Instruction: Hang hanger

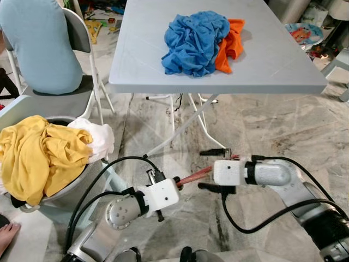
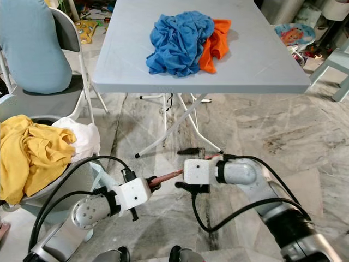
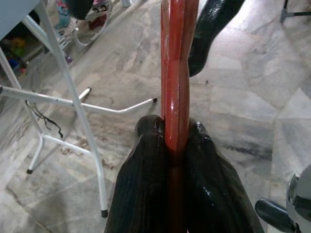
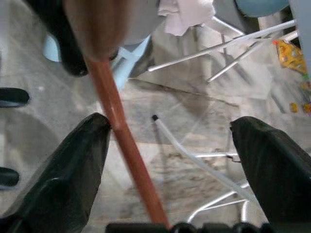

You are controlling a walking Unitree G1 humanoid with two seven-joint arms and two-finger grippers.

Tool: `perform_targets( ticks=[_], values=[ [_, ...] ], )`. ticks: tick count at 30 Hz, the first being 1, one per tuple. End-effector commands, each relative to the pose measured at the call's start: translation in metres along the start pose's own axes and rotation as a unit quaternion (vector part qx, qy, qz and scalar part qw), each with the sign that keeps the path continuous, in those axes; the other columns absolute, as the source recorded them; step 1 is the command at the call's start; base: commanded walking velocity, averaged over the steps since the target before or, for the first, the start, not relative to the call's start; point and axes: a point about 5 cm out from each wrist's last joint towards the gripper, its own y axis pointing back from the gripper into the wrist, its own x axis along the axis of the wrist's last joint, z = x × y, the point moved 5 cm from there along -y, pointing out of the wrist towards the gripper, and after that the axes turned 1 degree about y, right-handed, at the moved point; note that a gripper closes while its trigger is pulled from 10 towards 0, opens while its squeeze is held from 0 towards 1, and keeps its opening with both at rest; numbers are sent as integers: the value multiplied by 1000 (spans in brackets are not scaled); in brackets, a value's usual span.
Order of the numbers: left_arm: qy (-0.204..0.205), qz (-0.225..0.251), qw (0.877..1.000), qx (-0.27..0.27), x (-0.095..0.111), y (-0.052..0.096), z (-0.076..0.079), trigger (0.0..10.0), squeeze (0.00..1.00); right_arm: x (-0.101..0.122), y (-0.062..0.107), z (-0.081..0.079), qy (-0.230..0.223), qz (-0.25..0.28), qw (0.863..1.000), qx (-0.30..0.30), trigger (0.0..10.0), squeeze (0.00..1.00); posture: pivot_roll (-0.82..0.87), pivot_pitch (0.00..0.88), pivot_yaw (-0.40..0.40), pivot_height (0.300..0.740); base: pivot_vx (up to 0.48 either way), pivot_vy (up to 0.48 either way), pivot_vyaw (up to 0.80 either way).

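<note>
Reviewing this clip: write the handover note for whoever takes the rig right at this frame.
Left gripper: shut on the red hanger, held low over the marble floor in front of the folding table.
Right gripper: open, fingers on either side of the hanger's bar, one finger touching it.
Done: hanger picked up.
Left: hanging it; no rail can be seen from here.
Nearby: blue cloth and orange cloth on the table, yellow garment in the basket at the robot's left.

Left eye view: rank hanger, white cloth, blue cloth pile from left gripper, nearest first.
From the left gripper:
1. Red hanger, clamped in its fingers, running toward the right gripper.
2. White cloth, on the basket at the robot's left.
3. Blue cloth pile, on the table ahead.
</note>
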Motion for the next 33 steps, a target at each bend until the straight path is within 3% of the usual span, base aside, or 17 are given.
perform_targets(
  ticks=[1, 2, 7, 8, 9, 10, 13, 14, 15, 16, 22, 24, 27, 29, 33],
  values=[
    [-11, 9, 1000, -20, 5, -5, 8, 10000, 0, -1, -4, -8, 8, -3, 1000, 11, 549, 0, 41, 166, -102, 740, 0, 0, 0],
    [-12, 10, 1000, -20, 6, -6, 8, 10000, 0, -3, -4, -11, 11, -6, 1000, 16, 0, 0, 41, 166, -102, 740, 0, 0, 0],
    [-18, 9, 1000, -23, 7, -6, 7, 10000, 0, -20, 2, -14, 50, -45, 997, 33, 0, 0, 38, 168, -104, 740, 0, 0, 0],
    [-18, 8, 1000, -24, 6, -6, 7, 10000, 0, -26, 4, -14, 55, -57, 996, 38, 2157, 0, 34, 169, -104, 740, 0, 0, 0],
    [-18, 8, 1000, -24, 6, -6, 7, 10000, 0, -26, 4, -14, 55, -57, 996, 38, 2157, 0, 34, 169, -104, 740, 0, 0, 0],
    [-21, 7, 999, -26, 5, -6, 9, 10000, 0, -31, 5, -15, 57, -69, 995, 43, 10000, 0, 34, 169, -104, 740, 0, 0, 0],
    [-23, 7, 999, -28, 5, -7, 11, 10000, 0, -34, 4, -21, 53, -73, 994, 56, 10000, 0, 34, 169, -104, 740, 0, 0, 0],
    [-23, 8, 999, -27, 6, -8, 11, 10000, 0, -36, 3, -29, 60, -78, 992, 74, 4902, 0, 35, 169, -105, 740, 0, 0, 0],
    [-23, 8, 999, -27, 6, -8, 11, 10000, 0, -36, 3, -29, 60, -78, 992, 74, 4902, 0, 35, 169, -105, 740, 0, 0, 0],
    [-27, 7, 999, -28, 6, -10, 12, 10000, 0, -40, 2, -33, 69, -87, 991, 77, 0, 0, 35, 170, -105, 740, 0, 0, 0],
    [-27, 7, 999, -31, 6, -11, 14, 10000, 0, -44, 1, -27, 70, -93, 991, 59, 0, 0, 32, 170, -102, 740, 0, 0, 0],
    [-18, -2, 999, -27, 2, -12, 15, 10000, 0, -45, 0, -24, 51, -95, 993, 48, 10000, 0, 32, 170, -102, 740, 0, 0, 0],
    [-14, -9, 1000, -22, -1, -13, 15, 10000, 0, -46, 0, -21, 33, -95, 994, 31, 10000, 0, 30, 171, -102, 740, 0, 0, 0],
    [-2, -12, 1000, -7, -5, -11, 13, 10000, 0, -54, 4, -10, -4, -108, 994, -14, 10000, 0, 30, 172, -103, 740, 0, 0, 0],
    [11, -33, 999, 26, -18, -5, 7, 10000, 0, -68, 15, 1, -32, -134, 989, -61, 10000, 0, 30, 173, -101, 740, 0, 0, 0]
  ],
)
